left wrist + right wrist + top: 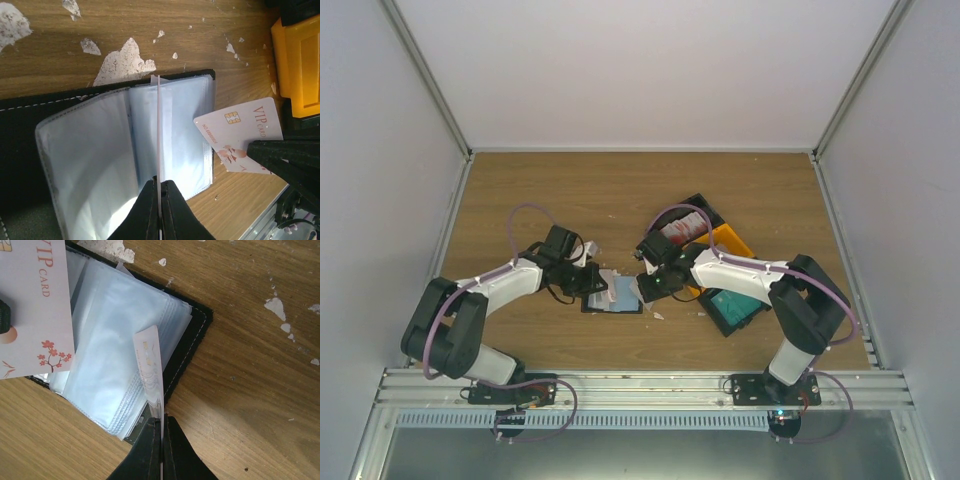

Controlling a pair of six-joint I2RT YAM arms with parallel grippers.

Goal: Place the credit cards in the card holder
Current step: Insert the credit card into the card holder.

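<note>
White card (150, 365) pinched edge-on in the right tool (162, 417), over the open card holder (194, 337), VIP card (35, 305) upper left, wooden table (250, 390)

Left arm (505, 283): white shell links between bulky black joint housings, boxy black wrist block
Left base plate (510, 392): black, flat
Left cable (525, 212): purple, looped above the links, with a second loop at the base
Right arm (740, 272): same build, white links and black joints
Right base plate (768, 390): black
Right cable (672, 211): purple, arched
Left gripper (160, 184): two matte black fingers tapering to narrow tips
Right gripper (161, 419): same black tapered fingers
Screws and markings: too small to tell
</note>
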